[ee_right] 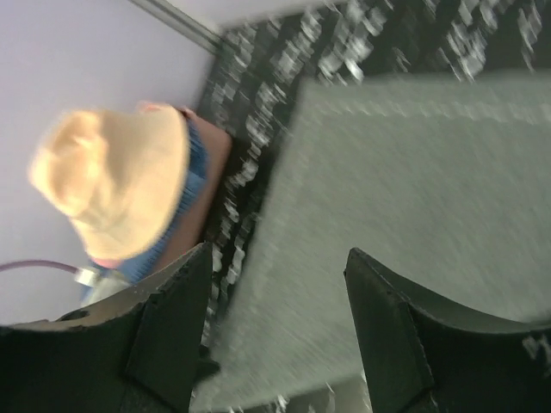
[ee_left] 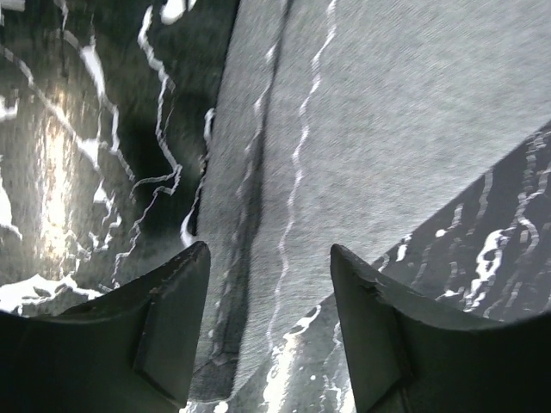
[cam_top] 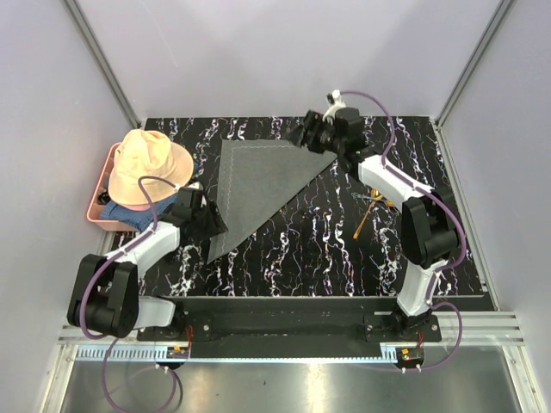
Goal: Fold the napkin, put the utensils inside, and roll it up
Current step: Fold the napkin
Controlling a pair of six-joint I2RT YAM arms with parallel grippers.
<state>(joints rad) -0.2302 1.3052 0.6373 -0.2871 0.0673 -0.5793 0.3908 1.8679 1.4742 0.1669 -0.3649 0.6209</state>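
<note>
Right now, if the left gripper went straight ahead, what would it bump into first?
Most likely the napkin: its grey edge lies straight ahead of the left gripper, between the open jaws, though how close is unclear.

The napkin (cam_top: 258, 181), under both grippers, is plain mid-grey with a stitched line along its edges. The table (cam_top: 301, 249) around it is black, veined with white marbling. Out past the left gripper (ee_left: 269, 258), whose fingers are black, the hat (cam_top: 146, 168) is peach, over a blue cloth (cam_top: 129, 212) in a pink tray (cam_top: 93, 211). Behind the black right gripper (ee_right: 275, 258), beside its arm, the spoon (cam_top: 365, 222) is gold-orange. The arms (cam_top: 387, 181) are black and white, and the cables (cam_top: 153, 202) are purple.
</note>
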